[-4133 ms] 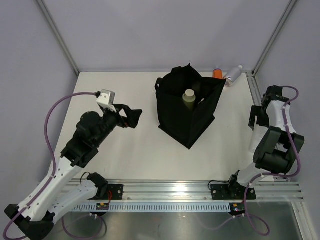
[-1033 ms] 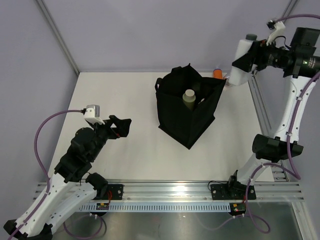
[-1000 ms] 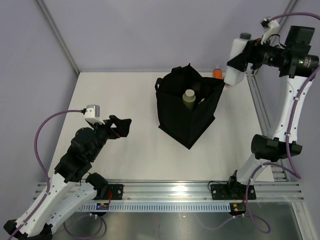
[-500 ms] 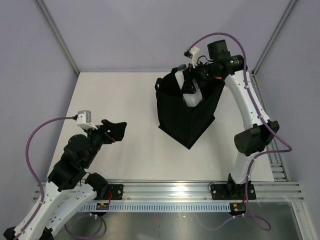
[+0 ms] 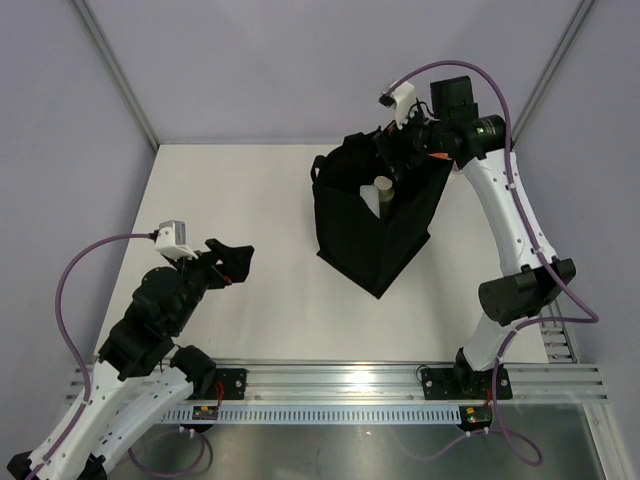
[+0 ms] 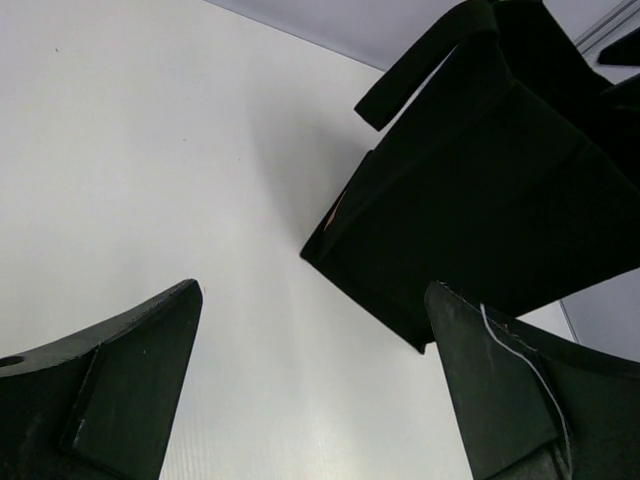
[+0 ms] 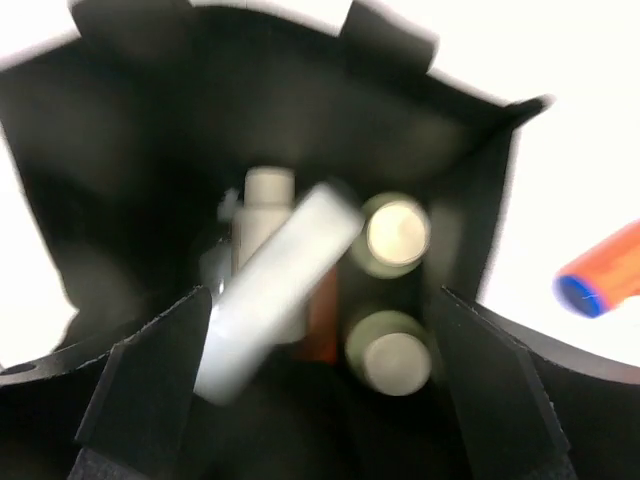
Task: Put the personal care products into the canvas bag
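White table (image 5: 270,300) fills the space between pale grey walls. On its far middle stands the black bag (image 5: 370,245), mouth open. The right gripper (image 5: 395,158) hangs over that mouth, fingers spread wide and gripping nothing. Below them, inside the bag, a white bottle (image 7: 275,290) shows tilted and blurred, next to two upright green bottles (image 7: 397,232). At the near left, well apart from the bag, the left gripper (image 5: 232,258) hovers with its claw released too. An orange tube (image 7: 600,275) with a blue cap lies on the table just outside the bag.

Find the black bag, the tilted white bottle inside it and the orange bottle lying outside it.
black bag (image 5: 372,245), top view, on its front wall.
white bottle (image 7: 280,285), right wrist view, on the middle of its body.
orange bottle (image 7: 612,268), right wrist view, on its orange body.
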Available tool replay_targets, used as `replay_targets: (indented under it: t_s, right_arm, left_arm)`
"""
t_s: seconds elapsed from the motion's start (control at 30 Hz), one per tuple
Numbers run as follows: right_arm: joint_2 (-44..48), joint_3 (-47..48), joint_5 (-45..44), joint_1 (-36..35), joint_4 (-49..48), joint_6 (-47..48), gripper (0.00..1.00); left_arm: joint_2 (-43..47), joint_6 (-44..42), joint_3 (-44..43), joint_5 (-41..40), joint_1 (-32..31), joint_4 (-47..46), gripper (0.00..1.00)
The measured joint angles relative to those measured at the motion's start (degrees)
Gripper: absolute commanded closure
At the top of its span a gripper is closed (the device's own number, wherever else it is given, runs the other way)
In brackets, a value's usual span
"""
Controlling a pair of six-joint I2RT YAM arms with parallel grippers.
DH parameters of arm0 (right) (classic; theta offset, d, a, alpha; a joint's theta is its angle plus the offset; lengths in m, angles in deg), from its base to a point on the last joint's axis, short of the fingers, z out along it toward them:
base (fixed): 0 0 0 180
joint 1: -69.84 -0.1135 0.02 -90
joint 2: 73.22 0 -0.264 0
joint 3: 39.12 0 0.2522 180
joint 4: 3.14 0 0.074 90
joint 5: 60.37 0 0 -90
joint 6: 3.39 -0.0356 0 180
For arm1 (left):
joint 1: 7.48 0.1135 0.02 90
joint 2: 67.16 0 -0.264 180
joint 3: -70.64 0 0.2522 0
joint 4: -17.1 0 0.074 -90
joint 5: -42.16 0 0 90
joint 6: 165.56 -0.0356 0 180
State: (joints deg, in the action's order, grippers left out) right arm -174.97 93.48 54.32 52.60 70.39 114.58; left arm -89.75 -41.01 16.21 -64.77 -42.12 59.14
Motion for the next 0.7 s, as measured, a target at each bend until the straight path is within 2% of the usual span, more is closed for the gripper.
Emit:
replay_targets:
  t_s: [0.17, 0.3, 0.4, 0.53, 0.7]
  right_arm:
    - [1.46, 7.74, 0.52, 4.15, -4.15, -5.81, 0.01]
    - [-2.01, 18.14, 4.24, 16.76, -8.13, -17.44, 0.01]
    - [-5.09, 19.45, 4.85, 25.77, -11.19, -24.2, 0.01]
    - [-13.09, 20.57, 3.41, 27.96, -10.56, -26.08, 0.01]
    - [-30.71, 26.49, -1.97, 26.64, -8.28, -23.32, 0.04]
  left_arm:
    - [-0.72, 0.0, 0.0, -0.02, -0.02, 0.04, 0.01]
    - [-0.66, 0.0, 0.0, -0.2, 0.0, 0.15, 0.01]
    - [-0.66, 0.0, 0.0, -0.33, -0.02, 0.15, 0.01]
    - [-0.9, 0.0, 0.39, -0.31, -0.02, -0.04, 0.01]
    - [-3.5, 0.15, 2.19, -0.24, -0.02, -1.11, 0.01]
